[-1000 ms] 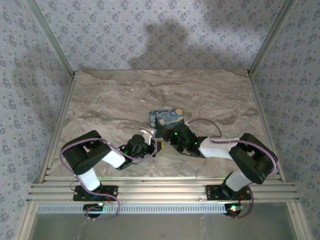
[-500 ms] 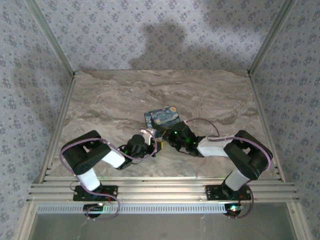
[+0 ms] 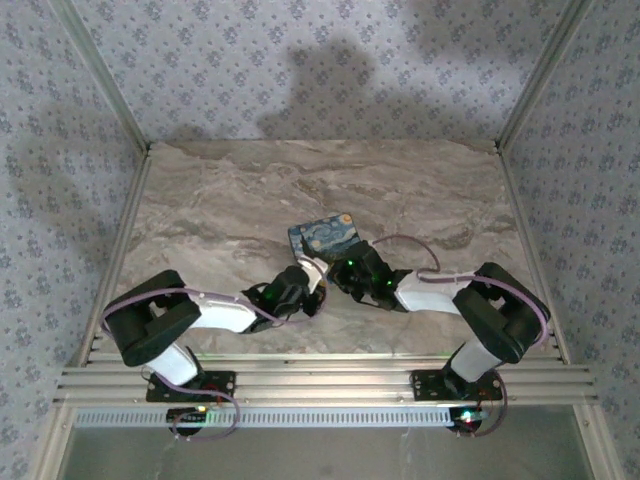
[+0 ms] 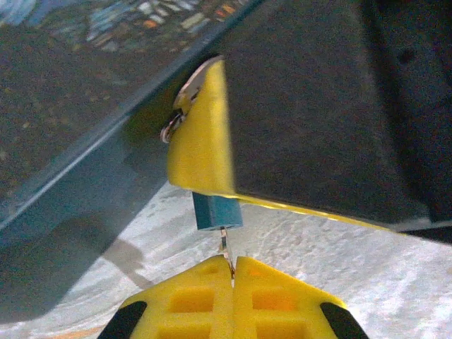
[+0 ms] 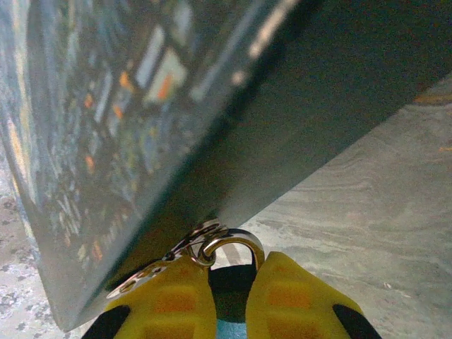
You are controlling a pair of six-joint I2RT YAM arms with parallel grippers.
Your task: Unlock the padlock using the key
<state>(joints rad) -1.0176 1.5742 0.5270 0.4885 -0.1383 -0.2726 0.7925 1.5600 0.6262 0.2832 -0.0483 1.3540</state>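
The left gripper, fingers pinched shut on the key, is holding its tip against the padlock just beyond them, while the right gripper is clamping the padlock's body (shackle hooked to the starry-night tin), apparently steadying it for turning.

The tin is laid on the table; the padlock is held just beside it, touched by the key.

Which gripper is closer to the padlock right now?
Right. The right gripper is clamped on the padlock itself. The left gripper sits just short of it, pinching the key, whose tip is at the padlock's body.
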